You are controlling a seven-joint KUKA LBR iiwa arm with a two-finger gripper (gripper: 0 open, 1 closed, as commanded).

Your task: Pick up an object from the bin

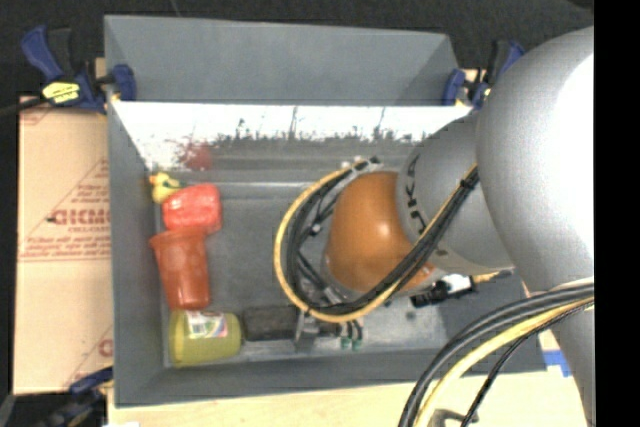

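end effector (322, 330) low over grey bin floor (245, 225), beside dark block (268, 323).

red translucent cup (182, 270): 1 | red soft block (192, 210): 1 | small yellow toy (160, 183): 1 | yellow-green labelled jar (205, 337): 1 | dark flat block (268, 323): 1 | total seen in bin (130, 265): 5
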